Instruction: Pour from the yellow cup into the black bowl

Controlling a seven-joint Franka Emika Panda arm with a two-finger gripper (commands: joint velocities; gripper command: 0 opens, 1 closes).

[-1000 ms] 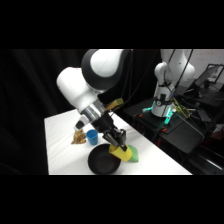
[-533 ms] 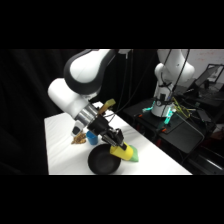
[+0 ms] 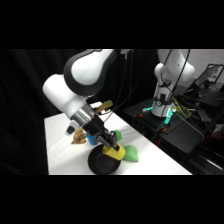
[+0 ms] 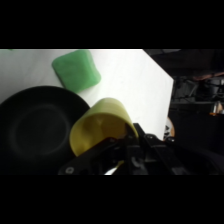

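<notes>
The yellow cup point(image 3: 114, 152) lies tipped on its side in my gripper point(image 3: 111, 148), its open mouth over the rim of the black bowl point(image 3: 101, 164). Seen from the wrist, the yellow cup point(image 4: 101, 131) fills the middle with its mouth turned toward the camera. The black bowl point(image 4: 35, 127) sits to its left and looks empty. My gripper point(image 4: 117, 157) is shut on the cup's wall at its open rim.
A green block point(image 3: 131, 154) lies just right of the bowl. A blue cup point(image 3: 92, 137) and a brown object point(image 3: 78, 137) stand behind the arm. A second robot point(image 3: 167, 85) stands on the dark bench at right.
The arm has moved slightly leftward, and the yellow cup is still tilted over the bowl's rim.
</notes>
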